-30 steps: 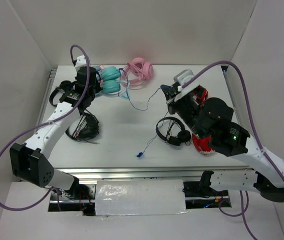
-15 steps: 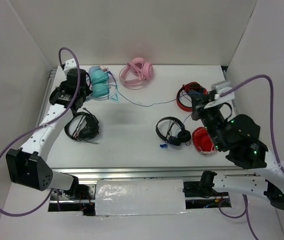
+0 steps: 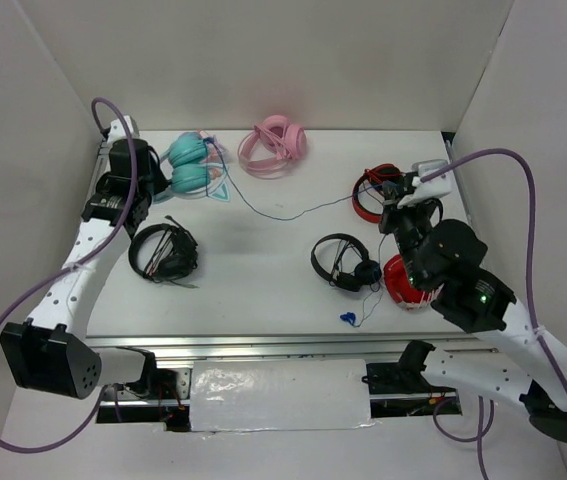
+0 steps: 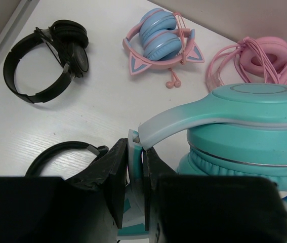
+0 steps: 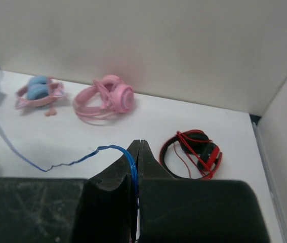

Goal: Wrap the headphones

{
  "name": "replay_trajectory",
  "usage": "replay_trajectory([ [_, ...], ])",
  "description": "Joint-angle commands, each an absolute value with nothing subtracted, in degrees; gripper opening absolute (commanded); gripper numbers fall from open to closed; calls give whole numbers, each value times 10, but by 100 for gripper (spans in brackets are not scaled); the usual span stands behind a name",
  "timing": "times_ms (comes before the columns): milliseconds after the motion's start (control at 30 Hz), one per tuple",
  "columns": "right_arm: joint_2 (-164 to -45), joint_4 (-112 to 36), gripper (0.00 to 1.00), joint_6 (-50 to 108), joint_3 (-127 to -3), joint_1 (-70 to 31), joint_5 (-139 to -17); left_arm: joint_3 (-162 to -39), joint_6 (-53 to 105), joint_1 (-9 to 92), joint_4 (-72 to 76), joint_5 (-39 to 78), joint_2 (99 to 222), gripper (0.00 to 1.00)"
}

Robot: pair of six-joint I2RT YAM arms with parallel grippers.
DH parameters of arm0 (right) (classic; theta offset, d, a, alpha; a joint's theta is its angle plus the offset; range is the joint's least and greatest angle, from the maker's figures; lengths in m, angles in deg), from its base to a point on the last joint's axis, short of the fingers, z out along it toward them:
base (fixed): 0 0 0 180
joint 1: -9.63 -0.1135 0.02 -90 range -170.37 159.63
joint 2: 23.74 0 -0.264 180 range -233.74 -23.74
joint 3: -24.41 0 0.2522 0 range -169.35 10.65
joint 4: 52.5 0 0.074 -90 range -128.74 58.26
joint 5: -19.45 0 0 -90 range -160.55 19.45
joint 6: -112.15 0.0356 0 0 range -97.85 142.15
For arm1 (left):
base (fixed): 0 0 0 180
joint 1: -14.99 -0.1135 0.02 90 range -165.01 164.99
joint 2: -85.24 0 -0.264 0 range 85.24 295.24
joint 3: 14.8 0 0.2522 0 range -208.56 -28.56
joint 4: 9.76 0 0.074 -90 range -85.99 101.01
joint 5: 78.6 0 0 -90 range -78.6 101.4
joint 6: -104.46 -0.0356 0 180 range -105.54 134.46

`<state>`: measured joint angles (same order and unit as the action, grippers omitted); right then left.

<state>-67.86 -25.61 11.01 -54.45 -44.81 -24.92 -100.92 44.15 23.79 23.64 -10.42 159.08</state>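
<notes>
Teal headphones (image 3: 188,165) at ten o'clock: left gripper (image 4: 134,150) clamps the pale headband (image 4: 173,121), anchoring them. Right gripper (image 5: 138,147), at three o'clock, pinches the dark-blue cable (image 5: 67,163), drawn out probably for winding.

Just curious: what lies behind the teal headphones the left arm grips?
A pink-banded pair with blue cups and an all-pink pair, its near edge covered by the teal headphones.

5 of the headphone sets on a white tabletop (image 3: 253,295): black folding pair (image 3: 163,252) left; black pair (image 3: 346,262) centre; red-and-black pair (image 3: 373,192) right; all-pink padded pair (image 3: 273,145) far edge; pink cat-ear pair with blue cups (image 4: 158,43).
</notes>
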Motion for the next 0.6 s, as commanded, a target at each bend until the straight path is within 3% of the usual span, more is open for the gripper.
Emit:
replay_trajectory([
  [0,-679,-256,0,154,-540,-380,-251,-1012,435,215,185,-75,1556,0],
  [133,-667,-263,0,182,-540,-259,-312,-988,434,201,201,-77,1541,0],
  [300,-701,-241,0,221,-551,-98,-521,-928,435,186,172,-31,1492,0],
  [433,-746,-298,0,204,-506,-114,-534,-913,436,168,152,32,1471,0],
  [567,-823,-314,0,195,-492,-154,-446,-917,447,152,145,83,1467,0],
])
